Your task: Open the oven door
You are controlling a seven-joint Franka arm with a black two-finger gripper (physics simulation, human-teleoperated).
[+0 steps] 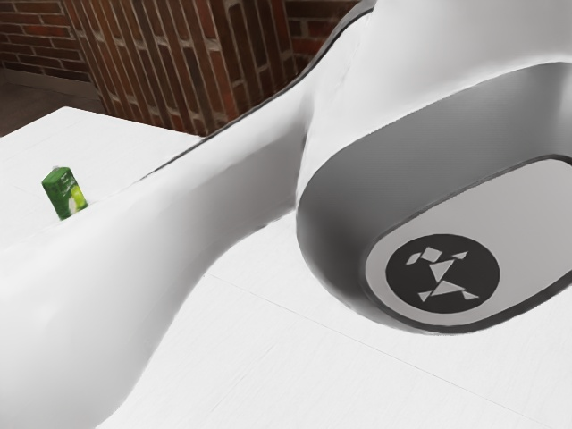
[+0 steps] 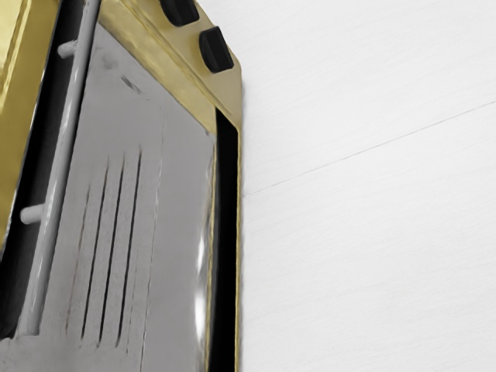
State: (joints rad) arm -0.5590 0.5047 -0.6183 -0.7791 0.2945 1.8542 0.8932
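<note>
Whether the gripper is clenched or released I cannot tell. In the wrist view the oven (image 2: 178, 58) fills the left half of the frame. The work looks to be at the approach: next, the hand should line up with the bar handle (image 2: 64, 139), take hold, then draw the door along its swing. Whether the door is ajar is unclear. The handle's long axis runs from the upper left steeply down to the lower left, beside a grey slotted panel (image 2: 178, 194); the black knobs (image 2: 215, 50) sit at the top. Beyond lies the white tabletop (image 2: 372, 232). In the exterior view, the arm (image 1: 241, 170) crosses the middle, a green carton (image 1: 61, 190) at the left.
</note>
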